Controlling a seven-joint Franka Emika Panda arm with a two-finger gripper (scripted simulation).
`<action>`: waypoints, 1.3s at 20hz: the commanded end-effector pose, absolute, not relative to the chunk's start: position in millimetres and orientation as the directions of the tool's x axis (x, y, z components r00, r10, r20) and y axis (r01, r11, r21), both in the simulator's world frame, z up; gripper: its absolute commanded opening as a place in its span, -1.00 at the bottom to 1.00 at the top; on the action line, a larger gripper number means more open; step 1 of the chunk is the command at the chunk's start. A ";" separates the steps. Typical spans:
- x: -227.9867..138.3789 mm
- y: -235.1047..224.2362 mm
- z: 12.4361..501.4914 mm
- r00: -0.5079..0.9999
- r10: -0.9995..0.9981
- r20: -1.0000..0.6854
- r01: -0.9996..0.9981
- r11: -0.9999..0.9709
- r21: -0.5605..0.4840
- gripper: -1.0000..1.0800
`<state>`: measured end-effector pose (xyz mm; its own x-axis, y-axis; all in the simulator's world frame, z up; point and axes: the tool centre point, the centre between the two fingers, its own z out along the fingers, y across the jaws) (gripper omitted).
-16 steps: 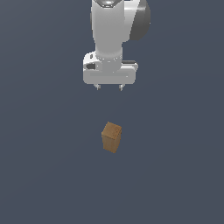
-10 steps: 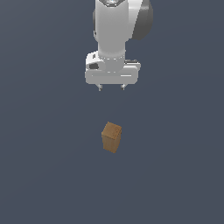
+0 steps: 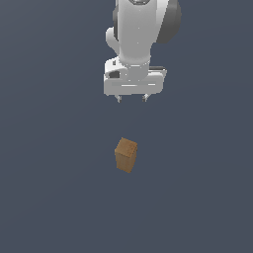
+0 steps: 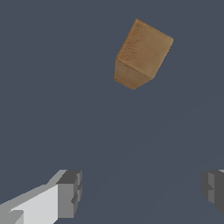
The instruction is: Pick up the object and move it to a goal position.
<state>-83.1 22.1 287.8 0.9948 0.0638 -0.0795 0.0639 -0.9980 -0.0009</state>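
the top of the white arm runs out of the exterior view, so only its lower links and the hand [image 3: 132, 99] can be seen. in the wrist view the two fingers are cut off at the picture's edges: one grey pad [image 4: 70, 194] shows with part of its white backing, the other is barely a sliver at the far side. in the exterior view only two short tips poke out under the hand's white body.

there is one hand and one block [image 3: 126, 154], nothing else on the plain dark grey worktop [image 3: 49, 173].

the block is tan-brown, cardboard-like, taller than wide, standing on the worktop with a corner turned toward the exterior camera. it has a faint darker mark on its top face, too small to read; no lettering can be made out anywhere.

the hand is spread wide and holds nothing. the block sits below it, well apart from the fingertips and not between them; in the wrist view it lies ahead of the gap between the fingers.
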 end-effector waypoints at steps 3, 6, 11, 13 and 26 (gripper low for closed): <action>-74.4 21.4 284.1 0.996 0.038 -0.076 0.038 -0.999 -0.001 0.92; -63.7 20.1 279.2 0.998 0.004 -0.070 0.004 -1.000 0.000 0.92; -38.0 16.9 265.9 0.995 -0.078 -0.057 -0.078 -0.997 0.001 0.92; -25.1 15.0 258.4 0.992 -0.120 -0.050 -0.120 -0.993 0.001 0.92; 45.2 2.0 203.9 0.933 -0.361 -0.008 -0.361 -0.933 0.001 0.92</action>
